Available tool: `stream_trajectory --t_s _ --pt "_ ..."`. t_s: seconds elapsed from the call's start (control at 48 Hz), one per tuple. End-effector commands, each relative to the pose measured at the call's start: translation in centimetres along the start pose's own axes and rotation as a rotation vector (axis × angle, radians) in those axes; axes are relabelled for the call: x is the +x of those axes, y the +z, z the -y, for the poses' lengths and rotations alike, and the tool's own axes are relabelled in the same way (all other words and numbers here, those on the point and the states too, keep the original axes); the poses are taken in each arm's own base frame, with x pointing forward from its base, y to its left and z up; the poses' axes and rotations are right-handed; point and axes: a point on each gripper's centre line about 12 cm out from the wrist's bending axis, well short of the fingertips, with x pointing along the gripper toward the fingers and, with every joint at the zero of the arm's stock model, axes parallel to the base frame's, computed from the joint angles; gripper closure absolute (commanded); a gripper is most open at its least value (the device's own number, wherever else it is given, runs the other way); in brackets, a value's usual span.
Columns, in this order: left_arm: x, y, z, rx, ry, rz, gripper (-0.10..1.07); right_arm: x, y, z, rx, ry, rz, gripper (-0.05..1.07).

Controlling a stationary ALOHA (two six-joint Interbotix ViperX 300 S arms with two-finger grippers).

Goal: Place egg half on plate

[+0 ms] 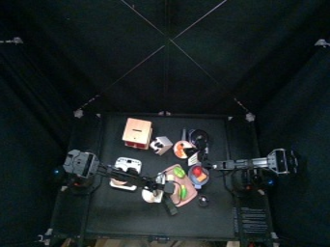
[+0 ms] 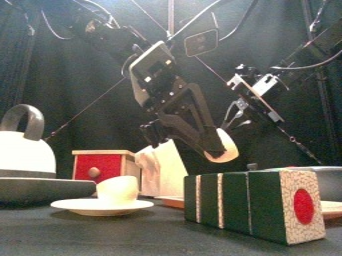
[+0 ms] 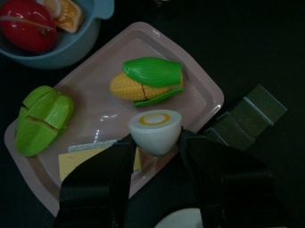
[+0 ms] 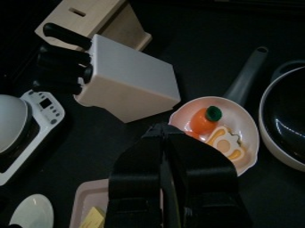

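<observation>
The egg half (image 3: 155,131), white with a yellow yolk, is held in the air above a pink tray (image 3: 197,76) near its edge. My left gripper (image 3: 158,147) is open, with one jaw on each side of the egg half, gripping it. A white plate (image 2: 80,208) lies at the table's front left with a cream rounded thing (image 2: 115,188) on it; the plate (image 4: 28,212) also shows in the right wrist view. My right gripper (image 4: 167,135) hangs shut over a small pink dish (image 4: 220,125) of orange pieces.
On the tray lie a corn cob (image 3: 145,82), a split green vegetable (image 3: 45,120) and a cheese slice (image 3: 81,160). A blue bowl (image 3: 84,40) holds a tomato. A white kettle (image 2: 20,145), a red box (image 2: 107,165), a white block (image 4: 125,80), a pan (image 4: 286,98) and a green-and-red block (image 2: 261,205) crowd the table.
</observation>
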Motion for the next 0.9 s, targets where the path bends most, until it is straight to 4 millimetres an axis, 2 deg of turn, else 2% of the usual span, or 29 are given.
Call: stream_trajectory --t_s 0.0,0.208,0.875 --pt "-0.48 1.44 -0.09 -0.006 -0.002 0.050 0.15 -0.27 0.68 -0.32 0.009 0.013 0.019 0.75" --pt "-0.35 1.08 -0.05 -0.020 -0.004 0.040 0.08 -0.26 0.66 -0.24 0.009 0.011 0.019 0.75" --pt "-0.62 0.88 -0.13 -0.017 0.001 0.023 0.07 -0.26 0.62 -0.18 0.009 0.008 0.019 0.75"
